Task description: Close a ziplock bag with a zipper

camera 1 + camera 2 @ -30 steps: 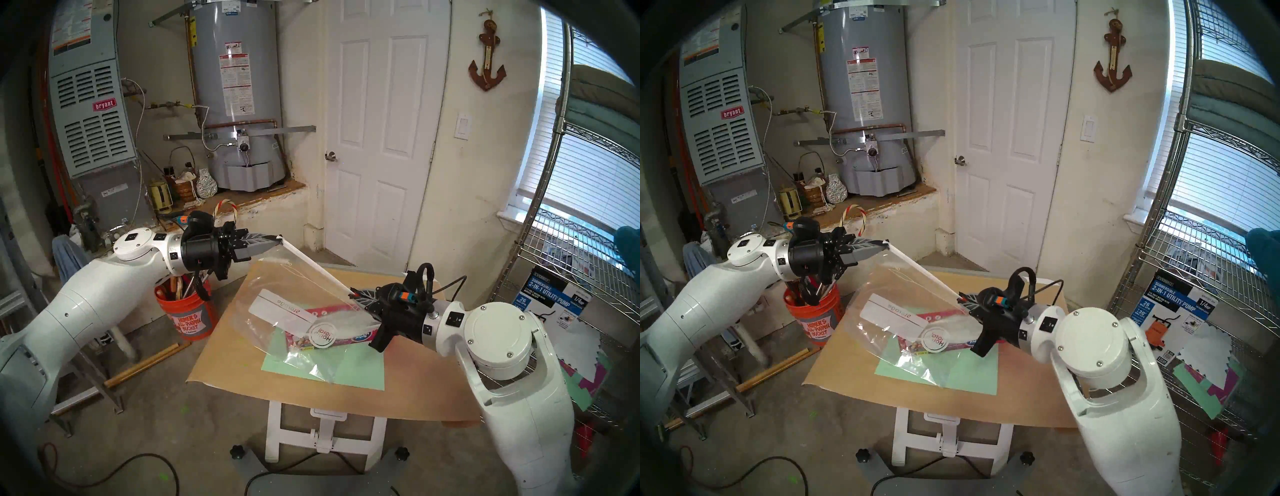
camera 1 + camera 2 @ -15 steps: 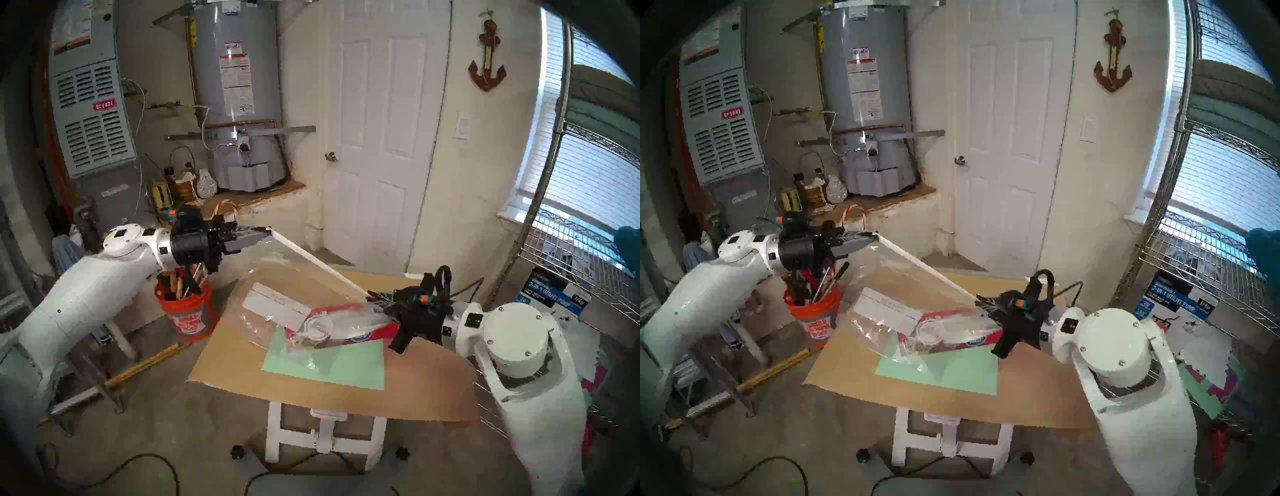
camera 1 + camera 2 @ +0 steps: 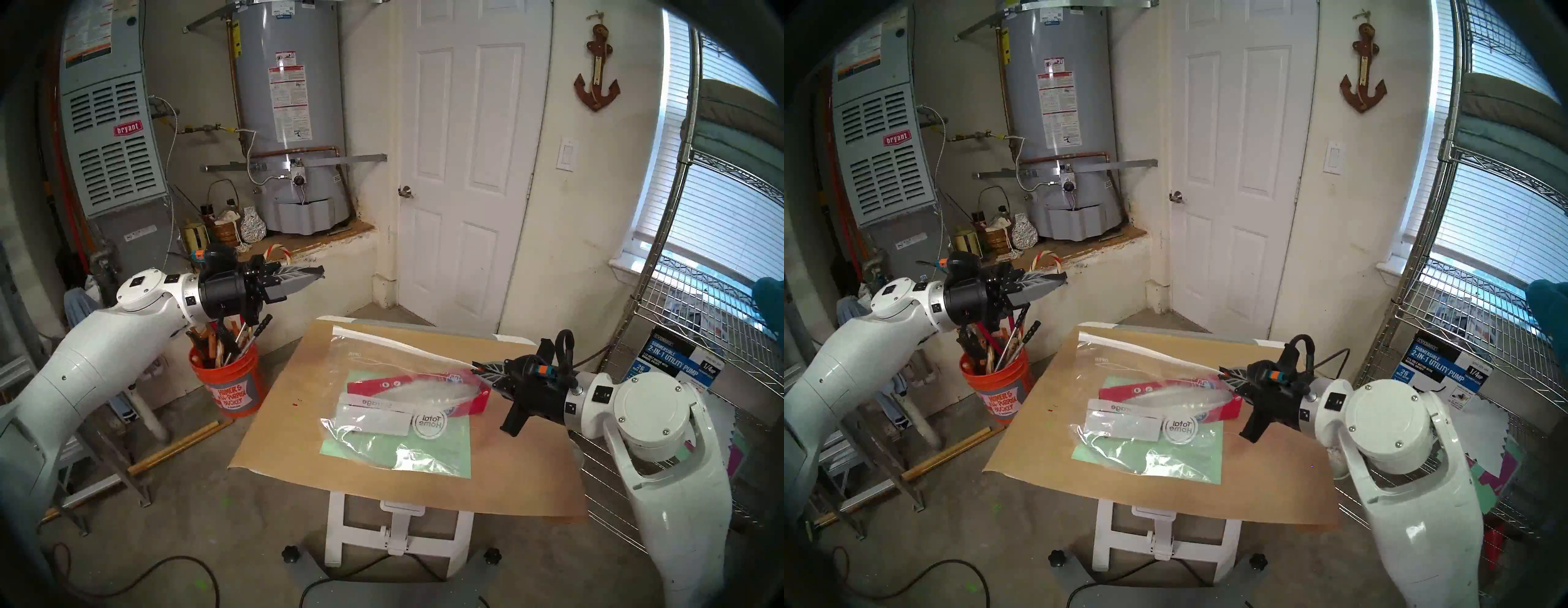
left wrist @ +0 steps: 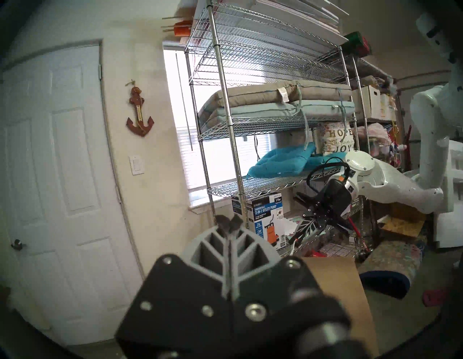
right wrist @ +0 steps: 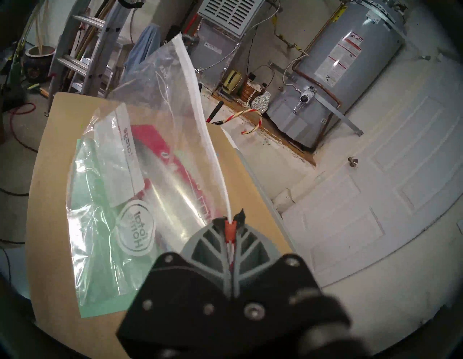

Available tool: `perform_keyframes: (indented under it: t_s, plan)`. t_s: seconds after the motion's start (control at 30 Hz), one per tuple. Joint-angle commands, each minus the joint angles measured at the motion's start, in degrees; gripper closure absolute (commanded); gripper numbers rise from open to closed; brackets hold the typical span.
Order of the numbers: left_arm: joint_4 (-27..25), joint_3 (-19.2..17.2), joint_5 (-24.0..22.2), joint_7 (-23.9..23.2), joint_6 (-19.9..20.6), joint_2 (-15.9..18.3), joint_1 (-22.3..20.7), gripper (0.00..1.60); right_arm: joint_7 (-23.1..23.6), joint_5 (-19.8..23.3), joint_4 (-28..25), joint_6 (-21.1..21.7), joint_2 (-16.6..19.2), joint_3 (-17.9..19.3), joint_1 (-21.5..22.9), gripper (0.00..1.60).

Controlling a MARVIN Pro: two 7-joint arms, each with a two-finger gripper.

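Note:
The clear ziplock bag [image 3: 382, 424] is held up over the table by its right end, with its white label panel and round logo up and a long red box [image 3: 382, 384] inside it. Its zipper [image 3: 394, 346], a white strip, runs along the far edge toward the right. My right gripper [image 3: 476, 367] is shut on the zipper's small red slider tab [image 5: 230, 228] at the bag's right end. My left gripper [image 3: 319, 272] hangs in the air beyond the table's far-left corner, apart from the bag. It is shut, with nothing between its fingers [image 4: 226, 240].
Brown paper covers the table [image 3: 509, 467], and a green sheet [image 3: 449, 446] lies under the bag. An orange bucket [image 3: 231, 382] full of tools stands below my left wrist. A wire shelf [image 3: 721, 297] with a pump box [image 3: 674, 361] stands close behind my right arm.
The zipper's left end has come out of my left gripper, which drew back to the left. The bag's left side dropped. My right gripper moved right with the slider.

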Motion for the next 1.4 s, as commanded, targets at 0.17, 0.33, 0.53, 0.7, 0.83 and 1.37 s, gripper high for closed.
perform_keyframes:
  t_s: [0.17, 0.33, 0.53, 0.7, 0.83, 1.37]
  plan:
    - [-1.99, -1.21, -2.04, 0.82, -0.77, 0.49, 0.67, 1.6, -2.24, -0.85, 1.1, -1.51, -0.76, -2.1, 5.11, 1.6]
    - [-2.74, -1.65, -2.52, 1.58, -1.03, 1.51, 1.15, 1.6, -1.29, -1.58, 2.35, -2.44, 0.71, -2.42, 6.47, 1.6]
    - [-3.65, -1.94, -2.94, 3.47, -1.1, 2.26, 2.05, 1.6, -0.74, -1.87, 4.12, -3.16, 1.67, -1.73, 7.72, 1.6]
    - [-4.0, -2.73, -4.35, 4.27, -1.74, 1.95, 2.39, 1.6, -2.06, -3.47, 7.48, -3.4, 0.44, -4.54, 9.97, 1.6]
    - [-4.57, -3.61, -5.61, 6.03, -3.53, 1.53, 3.63, 0.9, -3.62, -4.44, 9.74, -2.94, -1.68, -7.39, 11.69, 1.6]
    - [-9.58, -4.62, -6.99, 10.39, -6.0, 4.66, 8.93, 0.0, -7.41, -8.82, 18.34, -3.88, -4.34, -13.07, 18.9, 1.6]
